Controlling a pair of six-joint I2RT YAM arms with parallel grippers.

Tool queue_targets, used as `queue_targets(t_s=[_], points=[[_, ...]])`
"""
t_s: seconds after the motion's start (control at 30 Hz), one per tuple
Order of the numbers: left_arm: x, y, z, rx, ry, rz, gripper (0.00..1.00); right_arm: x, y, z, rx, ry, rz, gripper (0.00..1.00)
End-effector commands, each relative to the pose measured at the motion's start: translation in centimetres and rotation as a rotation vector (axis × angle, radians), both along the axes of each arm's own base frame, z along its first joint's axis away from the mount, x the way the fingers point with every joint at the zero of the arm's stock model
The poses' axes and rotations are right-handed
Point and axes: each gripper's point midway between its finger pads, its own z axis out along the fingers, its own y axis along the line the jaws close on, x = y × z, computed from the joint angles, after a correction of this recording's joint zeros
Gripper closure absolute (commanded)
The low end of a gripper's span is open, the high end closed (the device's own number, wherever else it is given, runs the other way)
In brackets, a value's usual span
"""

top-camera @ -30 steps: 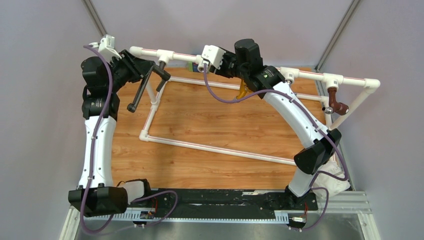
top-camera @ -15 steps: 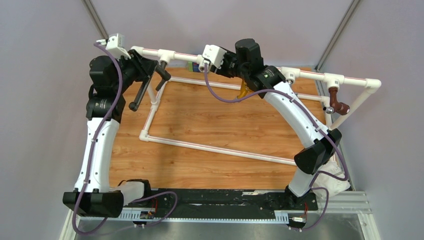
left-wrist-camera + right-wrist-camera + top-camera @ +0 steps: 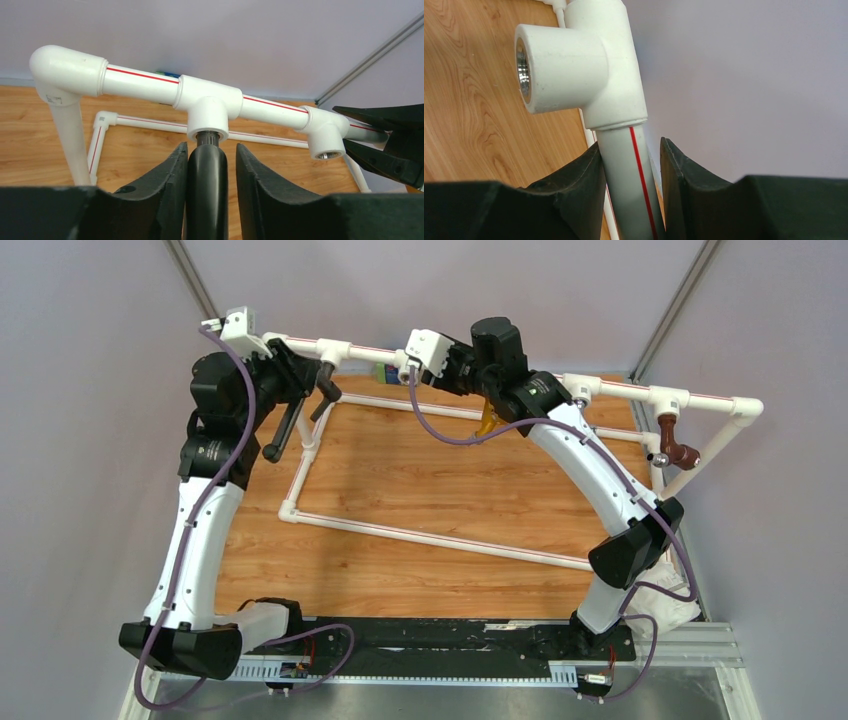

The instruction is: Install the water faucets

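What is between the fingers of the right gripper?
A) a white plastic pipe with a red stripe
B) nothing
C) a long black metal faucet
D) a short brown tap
A: in the right wrist view, the right gripper closes on the white plastic pipe with a red stripe.

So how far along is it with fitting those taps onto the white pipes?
Partly done: a brown tap already hangs at the far right. In hand: the black faucet has its threaded end in a tee socket, left fingers either side of it, while the right fingers clamp the white pipe. Left: tightening it, and the neighbouring tee stands empty.
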Motion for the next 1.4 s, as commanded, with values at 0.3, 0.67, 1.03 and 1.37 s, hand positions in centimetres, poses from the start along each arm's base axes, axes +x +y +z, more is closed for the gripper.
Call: queue_targets(t_s=[0.3,0.67,1.03,1.37], points=[[-5.8,-11.8,0.3,0.019,0.046,-0.48,0.66,-2.2,4.2,-3.4,0.074,0.153,0.085,0.92],[-4.1,-4.7,2.7,0.3,-0.006,-0.138,0.23,-2.3,4.1,-3.3,0.072,0.149,0.085,0.92],[-1.1,-2.0,1.4,0.388,0.033,0.003,0.23,-2.4,4.1,-3.4,0.07,0.149,0.087,0.92],[0.7,0.1,-1.0,0.291,0.127,0.016,0.27,-2.3,3.9,-3.6,0.063,0.146,0.087,0.92]])
